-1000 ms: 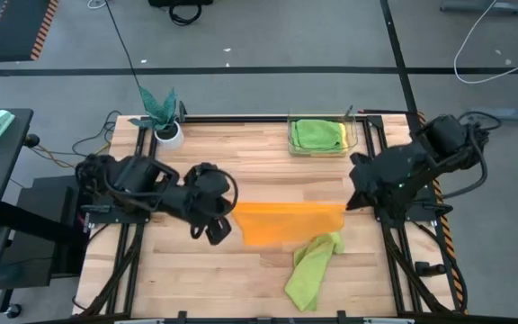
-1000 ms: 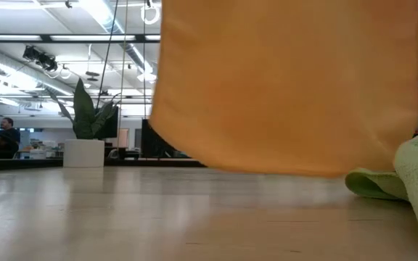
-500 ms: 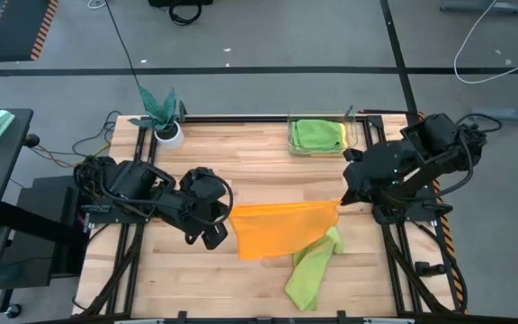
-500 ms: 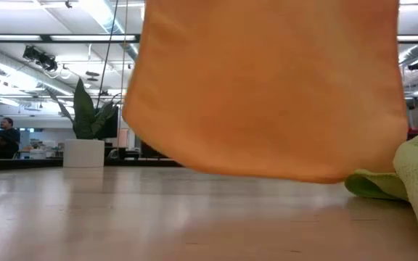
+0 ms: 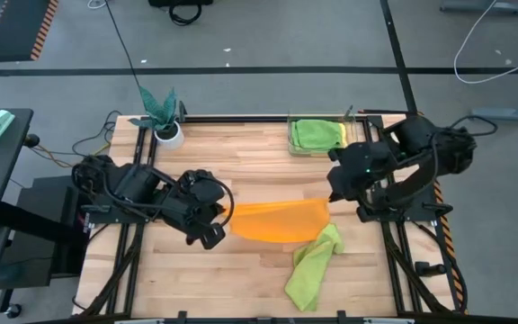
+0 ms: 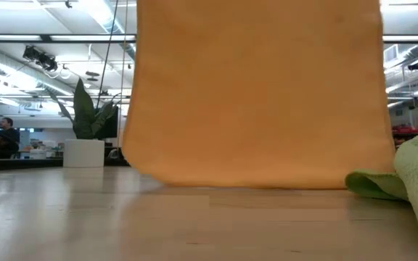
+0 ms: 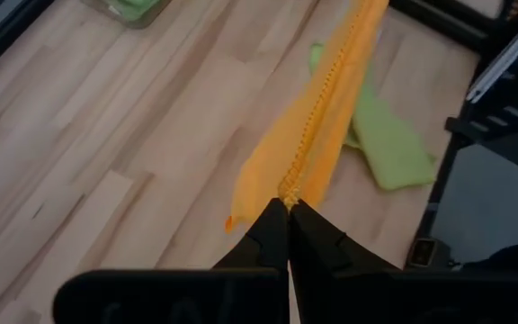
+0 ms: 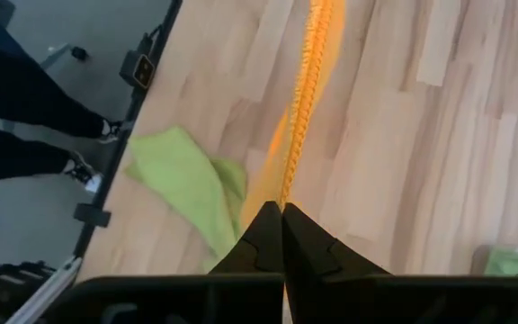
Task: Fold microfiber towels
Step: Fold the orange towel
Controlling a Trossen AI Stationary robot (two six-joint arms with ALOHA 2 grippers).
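Two grippers, left [image 5: 222, 216] & right [image 5: 331, 195], clenched on orange towel [image 5: 277, 220] corners, mid-frame, hem touching table; next: lay flat, fold.

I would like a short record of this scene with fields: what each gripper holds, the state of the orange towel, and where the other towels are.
left gripper: shut on one end of the orange towel
right gripper: shut on the opposite end
orange towel state: stretched between both arms, hanging, lower edge at the table
loose green towel: crumpled on the table, beside the orange one
clear tray: back of table, holds a folded green towel
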